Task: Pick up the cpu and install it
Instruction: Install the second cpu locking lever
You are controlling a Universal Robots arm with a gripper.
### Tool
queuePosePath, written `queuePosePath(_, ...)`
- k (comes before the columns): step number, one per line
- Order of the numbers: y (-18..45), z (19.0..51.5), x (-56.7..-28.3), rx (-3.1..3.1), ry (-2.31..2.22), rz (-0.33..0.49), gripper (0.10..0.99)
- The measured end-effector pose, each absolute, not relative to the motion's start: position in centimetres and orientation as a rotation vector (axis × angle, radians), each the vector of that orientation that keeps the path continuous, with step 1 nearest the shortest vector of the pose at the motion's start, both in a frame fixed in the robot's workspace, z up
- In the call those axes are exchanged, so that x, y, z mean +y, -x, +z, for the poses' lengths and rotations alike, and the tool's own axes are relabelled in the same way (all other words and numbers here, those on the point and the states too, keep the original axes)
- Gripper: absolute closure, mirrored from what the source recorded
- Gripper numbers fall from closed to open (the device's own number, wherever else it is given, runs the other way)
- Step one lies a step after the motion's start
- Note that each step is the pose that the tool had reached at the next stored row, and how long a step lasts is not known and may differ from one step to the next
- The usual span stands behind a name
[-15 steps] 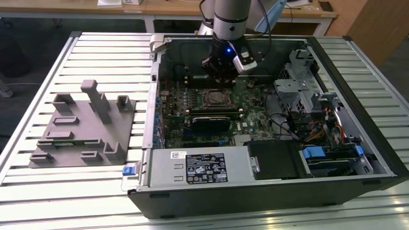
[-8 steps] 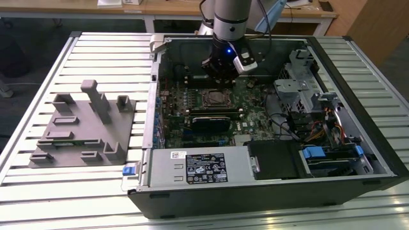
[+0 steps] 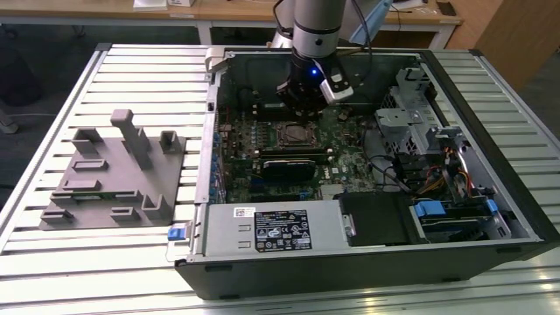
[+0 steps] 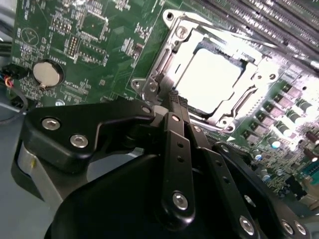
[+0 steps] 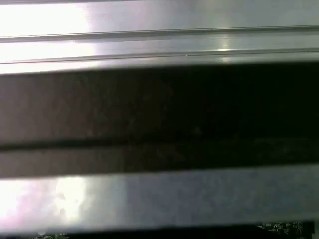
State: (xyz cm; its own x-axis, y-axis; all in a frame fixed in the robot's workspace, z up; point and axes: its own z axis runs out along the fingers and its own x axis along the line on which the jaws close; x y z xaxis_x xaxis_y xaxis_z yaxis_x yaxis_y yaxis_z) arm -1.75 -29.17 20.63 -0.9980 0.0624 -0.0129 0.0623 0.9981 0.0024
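Exterior view, going left to right: grey moulded parts fixture [image 3: 109,174] sits on the slatted table [image 3: 52,98], well off to the gripper's side on the exterior view's left; then the open computer case [image 3: 368,262] with the green motherboard [image 3: 350,161] inside; drive cage and blue-tabbed bays [image 3: 437,210] on the exterior view's right. Gripper [image 3: 300,113] hangs inside the case just above the cpu socket [image 3: 295,133], slightly to its far side. In the second wrist view the gripper [image 4: 175,95] fingers look pressed together, tips nearly meeting with nothing between them, poised right at the socket's metal frame [image 4: 164,64]. The cpu [image 4: 212,79] lies flat in that frame, pale silvery face up, just beyond the fingertips. Judgement: the placing step looks done, cpu probably seated, though glare on the chip face makes full seating hard to confirm; the load plate lies down over it, and the work stands at seating and release. Any further move here calls for a clean vertical clearance, no sideways drag on the chip. The second wrist view gives the coin cell battery [image 4: 47,73] and chip detail that the exterior view lacks; the exterior view gives the arm's place in the case. First wrist view: blurred metal ribs [image 5: 159,45], likely a case wall.
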Motion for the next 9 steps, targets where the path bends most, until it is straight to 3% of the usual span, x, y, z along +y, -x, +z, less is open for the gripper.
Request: queuePosePath(9,1.7,21.7,-29.8,3.127,-0.098,0.003,0.980)
